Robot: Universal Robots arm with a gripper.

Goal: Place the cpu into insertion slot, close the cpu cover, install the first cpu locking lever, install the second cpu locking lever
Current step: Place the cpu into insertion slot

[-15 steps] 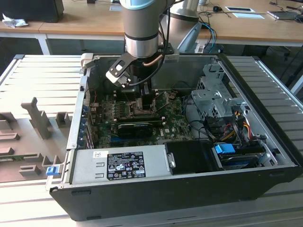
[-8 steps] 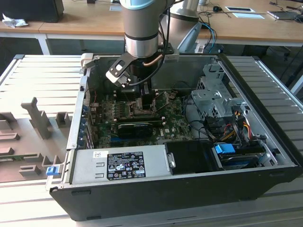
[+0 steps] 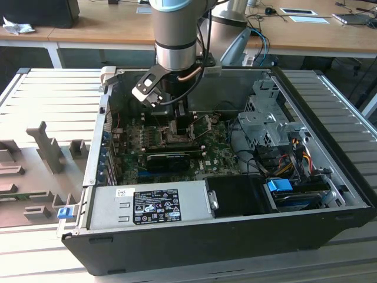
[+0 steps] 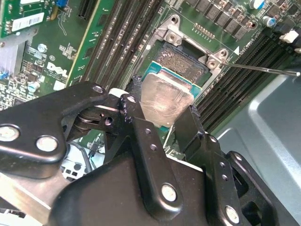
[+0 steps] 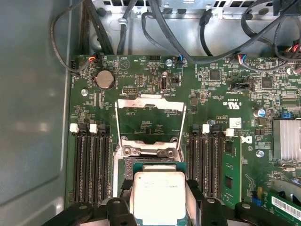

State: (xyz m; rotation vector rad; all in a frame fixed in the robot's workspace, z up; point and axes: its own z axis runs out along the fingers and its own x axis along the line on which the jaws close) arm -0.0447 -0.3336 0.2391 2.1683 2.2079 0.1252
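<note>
My gripper point(image 4: 162, 101) is shut on the cpu point(image 4: 164, 96), a flat silver square with a green rim, one black finger point(image 4: 141, 127) on each side. It hangs low over the insertion slot point(image 4: 186, 59), whose dark centre still shows beyond the chip. I cannot tell whether chip and slot touch. In the first wrist view the cpu point(image 5: 157, 195) sits between the fingers point(image 5: 207, 209) at the slot point(image 5: 149, 162), and the cpu cover point(image 5: 150, 101) stands swung open past it. A thin locking lever point(image 4: 263, 69) sticks out sideways. The exterior view shows the gripper point(image 3: 178, 125) down inside the case.
Black memory slots point(image 5: 89, 160) flank the socket, with a green module point(image 5: 230, 165) in one. A long black card point(image 3: 171, 159), power supply point(image 3: 153, 203), drive cage point(image 3: 268, 121) and cables point(image 5: 155, 19) crowd the open case. A finned heat sink point(image 5: 287, 141) stands nearby.
</note>
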